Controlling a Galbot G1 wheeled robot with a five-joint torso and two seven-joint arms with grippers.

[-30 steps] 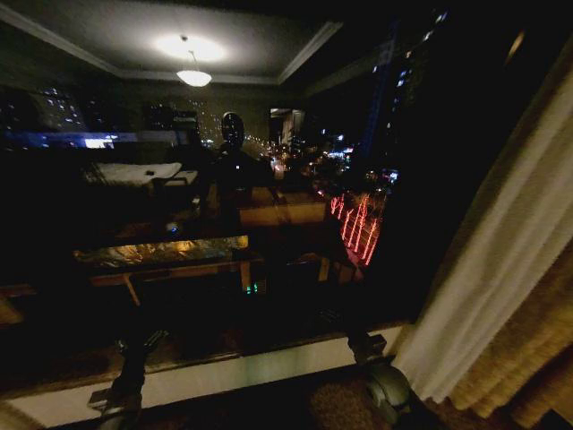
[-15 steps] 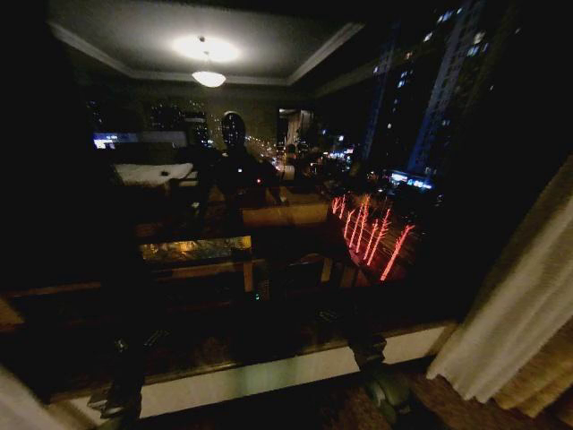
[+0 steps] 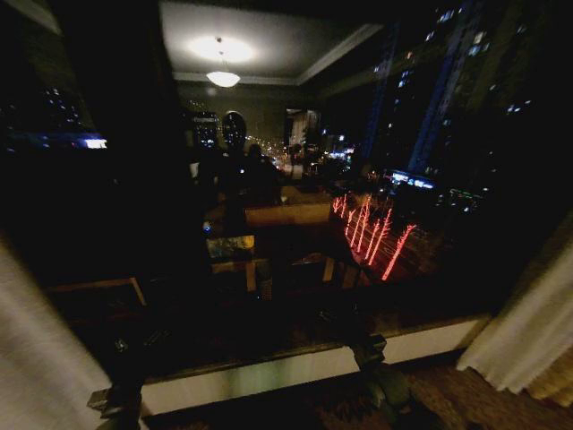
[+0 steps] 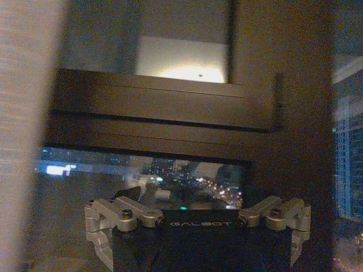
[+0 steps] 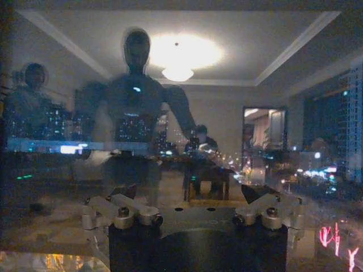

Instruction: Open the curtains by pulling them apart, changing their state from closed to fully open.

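1. The curtains (image 3: 40, 358) are seen drawn to the two sides of the head view: one sheer panel at the lower left edge, the other (image 3: 528, 336) at the lower right edge. The two panels are well apart.
2. Dark window glass (image 3: 295, 206) is exposed between the panels. A ceiling lamp (image 3: 223, 78) and room furniture are reflected in it; red light streaks (image 3: 372, 235) and city lights are seen through it.
3. A pale window sill (image 3: 286, 372) runs along the bottom of the glass.
4. The left gripper (image 4: 198, 224) is seen in its wrist view, facing a dark window frame (image 4: 164, 107), with a blurred pale panel (image 4: 25, 136) at one edge. Only the finger bases are in view; nothing is seen between them, and the gripper is fully open.
5. The right gripper (image 5: 195, 218) faces the glass, in which the robot's own reflection (image 5: 136, 107) is seen. The gripper is fully open.
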